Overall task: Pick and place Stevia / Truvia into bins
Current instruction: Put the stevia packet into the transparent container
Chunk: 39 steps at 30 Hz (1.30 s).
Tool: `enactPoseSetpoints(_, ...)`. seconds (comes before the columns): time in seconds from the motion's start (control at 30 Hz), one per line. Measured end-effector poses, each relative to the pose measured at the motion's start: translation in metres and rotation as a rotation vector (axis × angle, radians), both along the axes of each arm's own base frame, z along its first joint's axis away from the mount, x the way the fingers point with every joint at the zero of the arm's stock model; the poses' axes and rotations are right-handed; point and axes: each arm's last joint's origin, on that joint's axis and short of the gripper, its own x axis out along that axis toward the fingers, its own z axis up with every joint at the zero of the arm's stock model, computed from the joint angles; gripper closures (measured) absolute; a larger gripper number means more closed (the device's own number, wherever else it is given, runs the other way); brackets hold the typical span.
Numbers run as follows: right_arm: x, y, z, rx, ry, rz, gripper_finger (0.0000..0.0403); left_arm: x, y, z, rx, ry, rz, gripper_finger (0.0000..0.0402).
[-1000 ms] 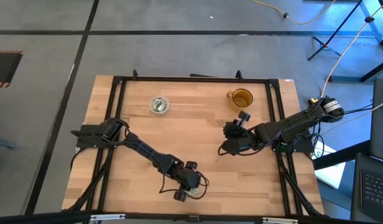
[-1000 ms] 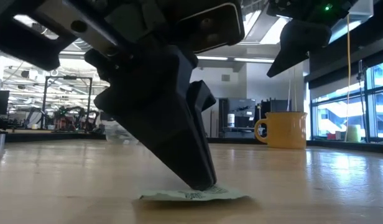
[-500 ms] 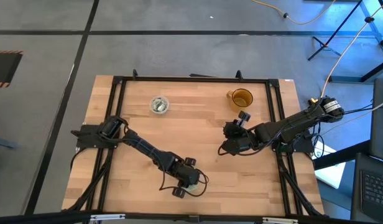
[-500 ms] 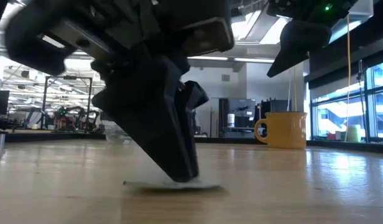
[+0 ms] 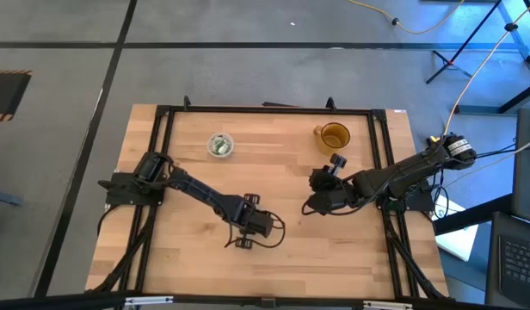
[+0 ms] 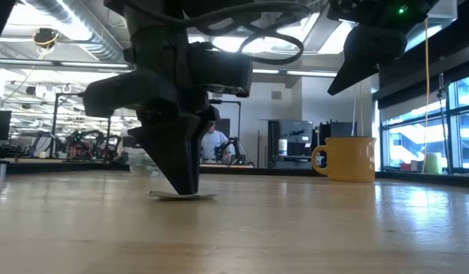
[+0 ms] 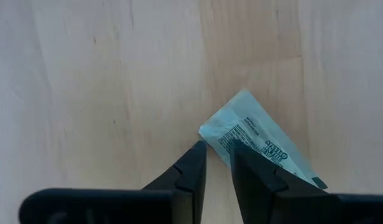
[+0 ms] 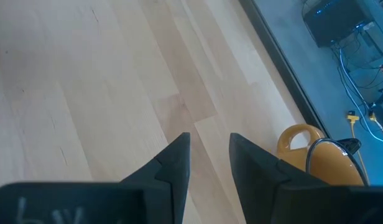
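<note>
While our left end effector [image 7: 216, 163] stood narrowly parted over one corner of a Stevia sachet [image 7: 260, 140] lying flat on the worktop [image 5: 274, 181], we judged pickup unfinished; next, pinching that corner.

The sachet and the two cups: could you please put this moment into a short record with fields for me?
sachet: one green-and-white packet flat on the wooden table, by the left claw's tips
left claw: tips down at the table, a narrow gap between them, one corner of the sachet in that gap
right claw: above the table near the amber mug, holding nothing, a gap between its fingers
amber mug: upright, far right part of the table
clear cup: upright, far left part, something pale inside
</note>
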Motion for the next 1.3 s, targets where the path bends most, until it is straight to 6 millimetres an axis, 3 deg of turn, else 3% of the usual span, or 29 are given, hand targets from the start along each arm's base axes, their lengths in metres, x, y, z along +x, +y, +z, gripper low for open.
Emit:
enactPoseSetpoints(0.23, 0.000, 0.000, 0.000, 0.000, 0.001, 0.000, 0.0288, 0.001, 0.008, 0.006, -0.006, 0.014, -0.016, 0.0334)
enactPoseSetpoints(0.53, 0.000, 0.000, 0.000, 0.000, 0.001, 0.000, 0.0288, -0.007, 0.013, 0.050, 0.022, -0.087, 0.011, 0.0317)
enactPoseSetpoints(0.73, 0.000, 0.000, 0.000, 0.000, 0.001, 0.000, 0.0288, -0.011, 0.008, 0.066, -0.036, -0.134, 0.028, 0.0304)
enactPoseSetpoints(1.07, 0.000, 0.000, 0.000, 0.001, -0.001, -0.001, 0.0288, -0.008, -0.002, 0.039, -0.100, -0.047, 0.067, 0.0302)
enactPoseSetpoints(1.3, 0.000, 0.000, 0.000, 0.002, -0.002, -0.002, 0.0288, -0.004, 0.003, 0.020, -0.093, 0.009, 0.101, 0.0313)
